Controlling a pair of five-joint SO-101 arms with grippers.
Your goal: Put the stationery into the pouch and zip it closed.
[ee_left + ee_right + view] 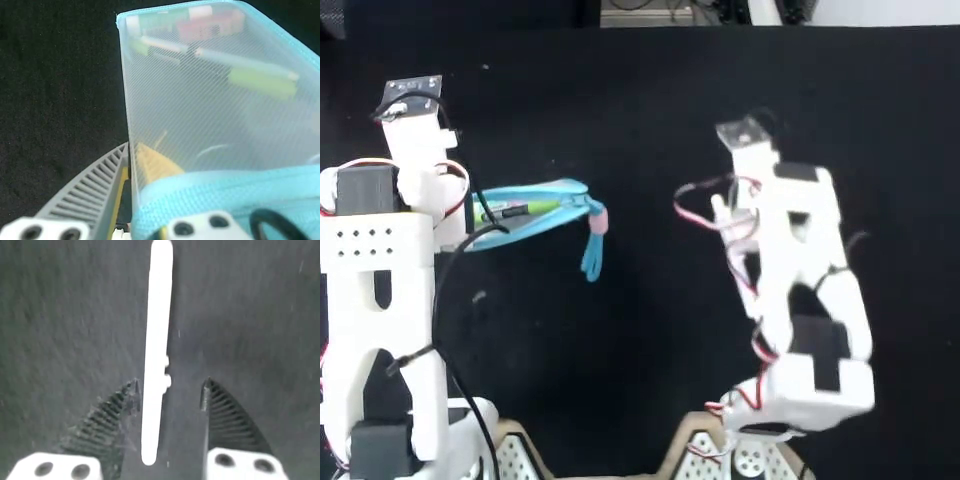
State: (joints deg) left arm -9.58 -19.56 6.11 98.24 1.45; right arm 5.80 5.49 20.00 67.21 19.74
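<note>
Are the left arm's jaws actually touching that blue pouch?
Touching. In the left wrist view the left gripper pinches the pouch: one jaw lies against its edge, the other shows through the mesh.

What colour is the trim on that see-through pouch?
The pouch has light blue trim, clearest in the left wrist view.

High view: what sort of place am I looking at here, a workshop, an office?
Most likely a robotics lab or test bench. Two white robot arms with loose red wires stand at a black-covered table, and one holds a turquoise mesh pouch of stationery.
</note>
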